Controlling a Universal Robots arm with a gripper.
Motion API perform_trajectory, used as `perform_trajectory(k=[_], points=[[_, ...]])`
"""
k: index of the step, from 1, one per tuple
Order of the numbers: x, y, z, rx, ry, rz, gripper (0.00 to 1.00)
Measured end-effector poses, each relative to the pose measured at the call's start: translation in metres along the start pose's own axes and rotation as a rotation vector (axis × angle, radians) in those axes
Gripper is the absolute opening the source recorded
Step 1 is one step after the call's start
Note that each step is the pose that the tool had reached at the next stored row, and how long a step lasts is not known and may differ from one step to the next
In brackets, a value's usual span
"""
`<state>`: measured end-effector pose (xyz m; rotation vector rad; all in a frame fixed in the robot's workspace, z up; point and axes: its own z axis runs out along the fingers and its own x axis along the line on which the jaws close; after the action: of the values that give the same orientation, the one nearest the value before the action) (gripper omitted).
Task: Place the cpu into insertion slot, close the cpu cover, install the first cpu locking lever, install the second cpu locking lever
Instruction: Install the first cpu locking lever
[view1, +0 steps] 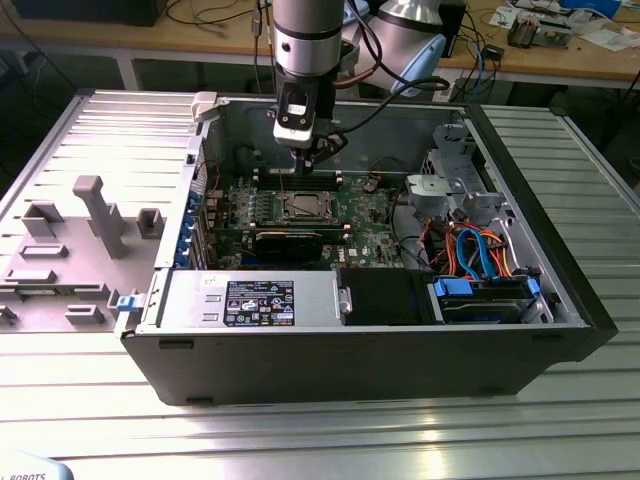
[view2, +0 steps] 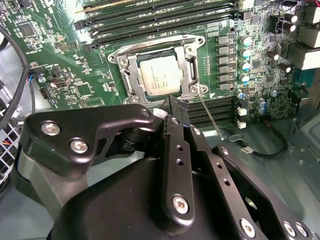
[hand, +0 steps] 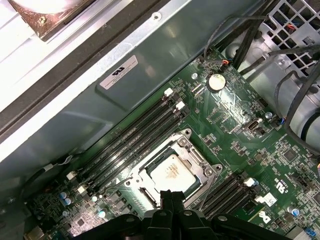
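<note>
Grey ribbed bench, open computer case: the cpu (view1: 303, 208) was spotted mid-frame in the exterior view, seated in the insertion slot (view2: 116, 51). Over it the gripper (view2: 174, 107) was seen closed, empty. Light, stiff, fragile: edges were judged safest to be held.

A black label (view1: 260, 302) with white print lies on the grey box (view1: 185, 305) along the near edge of the computer case (view1: 350, 365). A small white sticker (view1: 212, 283) sits by that box's far edge. The print on both is too fine to read. In the first wrist view, a white label (hand: 118, 71) with dark print is stuck on the case's inner wall. The chip (view2: 162, 75) carries faint grey lines on its metal top (none legible). The green board (view2: 65, 65) bears tiny white lettering beside its parts.
</note>
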<state>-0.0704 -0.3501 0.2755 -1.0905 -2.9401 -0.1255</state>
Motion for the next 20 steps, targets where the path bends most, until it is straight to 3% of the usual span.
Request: perform_trajectory(k=[10, 20], points=[[0.0004, -0.0004, -0.0001, -0.0006, -0.0006, 0.0, 0.11], [0.0095, -0.0087, 0.0, -0.0119, -0.013, -0.003, 0.11]])
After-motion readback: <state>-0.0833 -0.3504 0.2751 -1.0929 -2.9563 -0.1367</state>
